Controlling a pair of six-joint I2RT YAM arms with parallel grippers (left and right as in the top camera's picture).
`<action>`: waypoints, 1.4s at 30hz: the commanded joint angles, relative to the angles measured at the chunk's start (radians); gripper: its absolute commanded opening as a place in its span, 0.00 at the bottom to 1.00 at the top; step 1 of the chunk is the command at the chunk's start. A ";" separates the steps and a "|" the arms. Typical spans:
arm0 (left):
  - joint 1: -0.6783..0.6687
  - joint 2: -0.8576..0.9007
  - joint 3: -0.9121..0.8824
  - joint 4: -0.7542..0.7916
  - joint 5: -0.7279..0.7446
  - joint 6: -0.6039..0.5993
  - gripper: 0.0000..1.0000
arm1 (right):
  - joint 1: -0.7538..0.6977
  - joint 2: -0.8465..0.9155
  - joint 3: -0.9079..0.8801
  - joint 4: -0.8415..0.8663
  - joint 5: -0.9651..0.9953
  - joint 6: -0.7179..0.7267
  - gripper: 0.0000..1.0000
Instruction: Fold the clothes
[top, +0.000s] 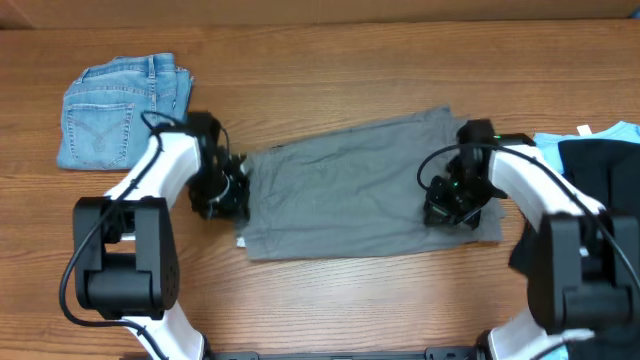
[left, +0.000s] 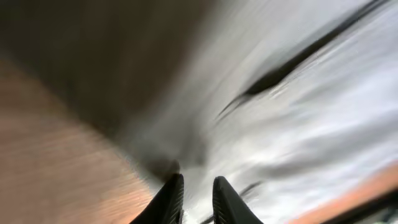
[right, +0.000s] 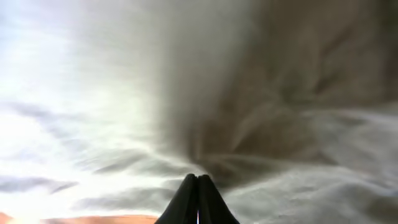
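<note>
**Q:** Item one, the largest?
**A:** Your table (top: 350, 40), brown wood grain. It carries everything listed below.

**Q:** Item two, the task piece?
**A:** A grey shirt (top: 350, 190). You have it spread flat at the middle of the table, slightly tilted, between the two arms.

**Q:** Other clothing?
**A:** Folded jeans (top: 120, 110) lie at your far left, well apart from the shirt. A dark garment (top: 600, 165) lies at the right edge, over a light blue cloth (top: 620, 132).

**Q:** Left end effector (top: 225, 190)?
**A:** It is at the shirt's left edge. Its fingers (left: 171, 199) are narrowly apart. The wrist view is blurred, so you cannot tell whether cloth sits between them.

**Q:** Right end effector (top: 455, 205)?
**A:** It is on the shirt's right part, pinched closed on the fabric, with wrinkles running in to its tips.
</note>
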 joint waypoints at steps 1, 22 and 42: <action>-0.025 -0.018 0.148 0.000 0.267 0.024 0.21 | 0.003 -0.149 -0.002 0.032 -0.017 -0.042 0.04; -0.345 0.178 0.172 0.224 -0.091 -0.012 0.34 | 0.119 -0.129 -0.006 0.146 -0.073 -0.109 0.04; -0.108 0.173 0.241 0.010 -0.204 -0.103 0.53 | 0.121 -0.036 -0.124 0.130 0.176 0.102 0.04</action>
